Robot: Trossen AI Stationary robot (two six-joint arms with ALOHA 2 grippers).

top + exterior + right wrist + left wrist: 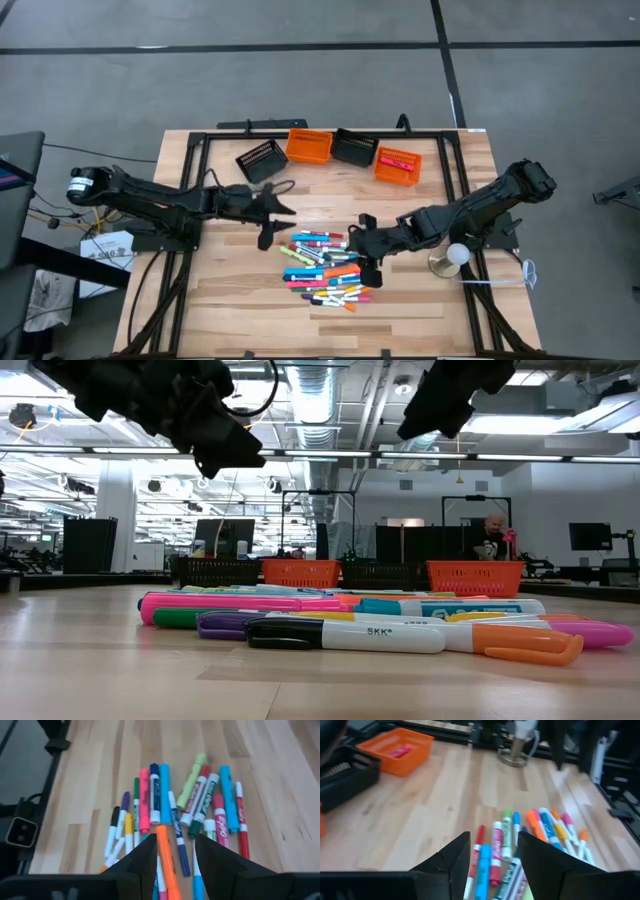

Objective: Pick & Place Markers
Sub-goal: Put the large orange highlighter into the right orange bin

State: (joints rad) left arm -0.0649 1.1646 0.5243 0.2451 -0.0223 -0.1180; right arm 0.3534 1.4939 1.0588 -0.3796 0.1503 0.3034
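Closest to the low camera lies a white marker with a black cap [345, 635], at the front of the markers [325, 268] heaped in the middle of the wooden bench [230, 290]. Behind the heap, along the far side, stand four small bins in a row: a black bin [261, 160], an orange bin [309, 146], a second black bin [354, 148] and a second orange bin [397, 164] with something pink-red in it. A black frame [330, 130] runs round the bench behind and beside the bins. A round metal base carrying a white ball [455, 256] stands near the right arm.

Nothing lies between either tool and the heap. The left tool [268, 222] hangs over the bench just beside the heap's left end; its wrist view shows the fingers [447, 862] set well apart, with nothing between them and markers in view beyond them. The right tool [368, 262] is over the right side of the heap. Its fingers [142, 857] stand a moderate way apart, and an orange marker [166, 860] runs up through the gap; whether they touch it I cannot tell.

Only the low view shows the room behind, with a person [490, 540] far off beyond the bins, and both tools clear above the markers. Only the high view shows both arms whole.
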